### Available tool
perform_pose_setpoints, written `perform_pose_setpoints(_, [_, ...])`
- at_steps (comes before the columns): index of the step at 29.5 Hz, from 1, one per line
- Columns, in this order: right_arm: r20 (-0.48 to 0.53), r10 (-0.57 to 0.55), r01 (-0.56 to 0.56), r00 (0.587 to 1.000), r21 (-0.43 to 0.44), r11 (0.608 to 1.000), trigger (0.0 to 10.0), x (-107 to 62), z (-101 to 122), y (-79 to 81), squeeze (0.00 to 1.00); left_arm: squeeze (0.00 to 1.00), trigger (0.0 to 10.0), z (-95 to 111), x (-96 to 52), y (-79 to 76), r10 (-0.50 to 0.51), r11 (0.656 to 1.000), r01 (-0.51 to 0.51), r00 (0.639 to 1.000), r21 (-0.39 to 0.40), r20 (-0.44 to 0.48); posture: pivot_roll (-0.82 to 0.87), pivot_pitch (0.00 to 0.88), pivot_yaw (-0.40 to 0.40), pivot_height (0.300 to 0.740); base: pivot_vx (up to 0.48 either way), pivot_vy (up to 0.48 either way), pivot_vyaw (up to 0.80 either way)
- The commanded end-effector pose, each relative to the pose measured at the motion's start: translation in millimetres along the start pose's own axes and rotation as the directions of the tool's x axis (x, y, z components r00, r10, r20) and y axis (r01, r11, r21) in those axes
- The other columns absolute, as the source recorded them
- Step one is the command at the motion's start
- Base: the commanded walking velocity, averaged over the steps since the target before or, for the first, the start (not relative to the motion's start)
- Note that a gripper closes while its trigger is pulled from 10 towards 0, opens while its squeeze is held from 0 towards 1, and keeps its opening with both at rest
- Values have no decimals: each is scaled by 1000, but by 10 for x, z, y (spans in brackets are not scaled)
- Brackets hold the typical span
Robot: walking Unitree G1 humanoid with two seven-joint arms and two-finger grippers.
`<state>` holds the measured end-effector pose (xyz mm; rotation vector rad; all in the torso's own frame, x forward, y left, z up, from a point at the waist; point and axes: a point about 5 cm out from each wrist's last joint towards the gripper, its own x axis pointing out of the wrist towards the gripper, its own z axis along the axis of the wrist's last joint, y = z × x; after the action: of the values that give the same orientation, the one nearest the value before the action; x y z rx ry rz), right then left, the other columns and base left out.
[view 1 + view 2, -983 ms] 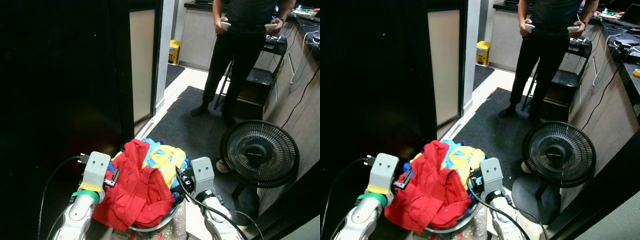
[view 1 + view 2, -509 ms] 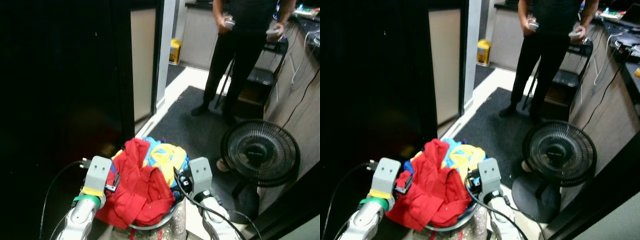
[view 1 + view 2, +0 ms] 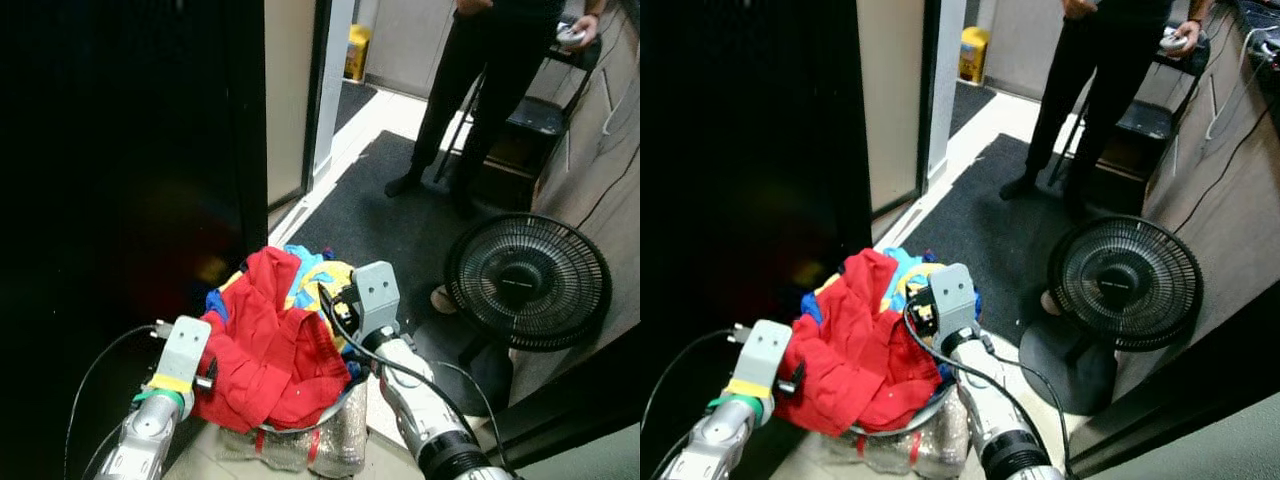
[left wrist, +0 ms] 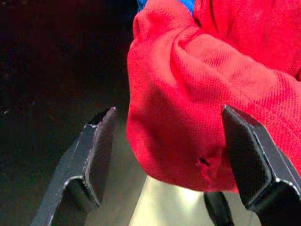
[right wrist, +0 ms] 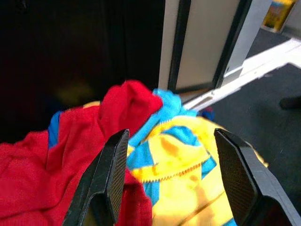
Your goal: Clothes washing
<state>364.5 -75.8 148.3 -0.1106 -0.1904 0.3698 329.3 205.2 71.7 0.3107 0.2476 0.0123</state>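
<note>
At laundry basin (image 3: 300, 440): both tools spread open, left tool (image 4: 169, 155) around red garment (image 3: 270, 360); your risk, clothes spilling.

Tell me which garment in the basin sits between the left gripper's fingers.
The red garment: its fold hangs between the open left gripper, while the yellow-and-blue garment lies under the right gripper.

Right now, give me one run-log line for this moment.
left gripper: open, beside red garment | right gripper: open, over yellow-blue garment | basin: full | person: standing beyond
</note>
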Motion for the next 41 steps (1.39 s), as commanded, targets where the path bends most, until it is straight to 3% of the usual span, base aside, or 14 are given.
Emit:
perform_pose_setpoints(1, [-76, 15, -15, 997, -5, 1000, 10000, -70, -166, -3, 0, 0, 10000, -174, -58, -48, -13, 1000, 14, 999, 16, -46, -38, 321, -11, 740, 0, 0, 0])
perform_pose_setpoints(5, [-120, 22, -24, 992, -18, 1000, 10000, -116, -265, -6, 0, 0, 10000, -185, -60, -53, -5, 1000, 5, 999, 6, -41, -35, 323, -13, 740, 0, 0, 0])
perform_pose_setpoints(6, [-193, 11, -19, 981, -37, 999, 10000, -209, -432, -29, 0, 0, 10000, -160, -59, -58, 4, 1000, -4, 1000, -12, -24, -20, 325, -15, 740, 0, 0, 0])
perform_pose_setpoints(8, [-193, 11, -19, 981, -37, 999, 10000, -209, -432, -29, 0, 0, 10000, -160, -59, -58, 4, 1000, -4, 1000, -12, -24, -20, 325, -15, 740, 0, 0, 0])
perform_pose_setpoints(9, [-264, 9, -21, 965, -43, 999, 10000, -290, -576, -31, 0, 0, 10000, -102, -56, -50, 12, 999, -12, 1000, -31, 0, 10, 329, -9, 740, 0, 0, 0])
perform_pose_setpoints(11, [-313, 31, -42, 949, -29, 999, 10000, -317, -656, 22, 0, 0, 10000, -41, -57, -28, 20, 999, -19, 999, -42, 27, 37, 332, -8, 740, 0, 0, 0])
perform_pose_setpoints(15, [-338, 53, -61, 939, -13, 998, 10000, -320, -690, 72, 0, 0, 10000, 2, -60, -10, 25, 999, -23, 999, -47, 44, 47, 334, -8, 740, 0, 0, 0])
perform_pose_setpoints(18, [-370, 150, -151, 917, 27, 988, 10000, -257, -688, 321, 0, 0, 10000, 89, -123, 117, 63, 997, -59, 994, -52, 86, 124, 353, -25, 740, 0, 0, 0])
perform_pose_setpoints(25, [-358, 198, -193, 913, 50, 980, 10000, -198, -640, 455, 0, 0, 10000, 72, -238, 271, 116, 992, -111, 988, -55, 98, 164, 377, -38, 740, 0, 0, 0])
perform_pose_setpoints(32, [-379, 216, -209, 900, 61, 976, 10000, -248, -698, 532, 0, 0, 10000, 39, -314, 304, 129, 991, -125, 988, -52, 89, 172, 383, -41, 740, 0, 0, 0])
perform_pose_setpoints(36, [-452, 161, -165, 877, 32, 986, 10000, -340, -825, 494, 0, 0, 10000, 38, -334, 287, 126, 991, -122, 989, -51, 82, 167, 382, -36, 740, 0, 0, 0])
perform_pose_setpoints(41, [-499, 124, -112, 858, 54, 992, 10000, -403, -906, 441, 0, 0, 10000, 59, -317, 268, 120, 992, -117, 989, -48, 81, 166, 381, -31, 740, 0, 0, 0])
